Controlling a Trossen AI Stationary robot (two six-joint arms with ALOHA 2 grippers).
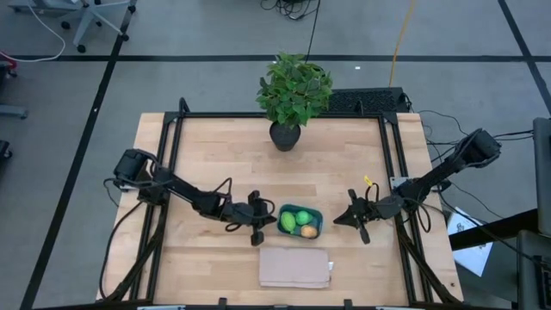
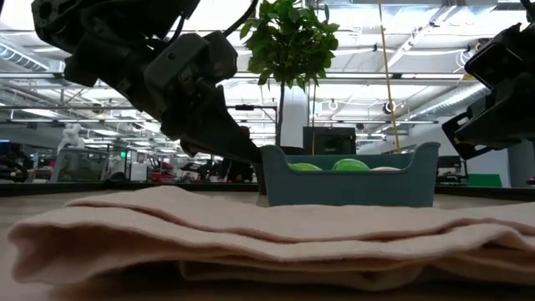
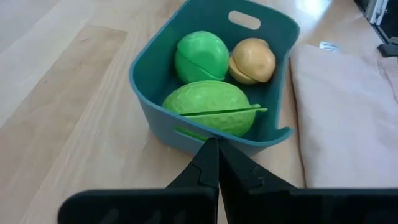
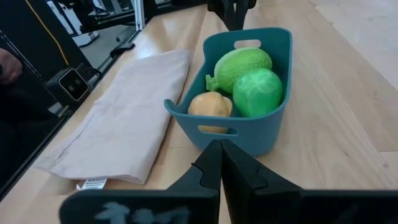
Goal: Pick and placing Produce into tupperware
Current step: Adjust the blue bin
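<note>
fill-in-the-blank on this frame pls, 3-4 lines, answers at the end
1. The teal tupperware holds ____ pieces of produce.
2. The folded beige cloth lies on the table ____ the tupperware, not under it.
3. Both the left claw and the right claw are ____, each holding nothing.
4. The round piece beside the yellow-green oblong fruit and the tan egg-like one is bright ____.

Answers: three; beside; shut; green
</note>
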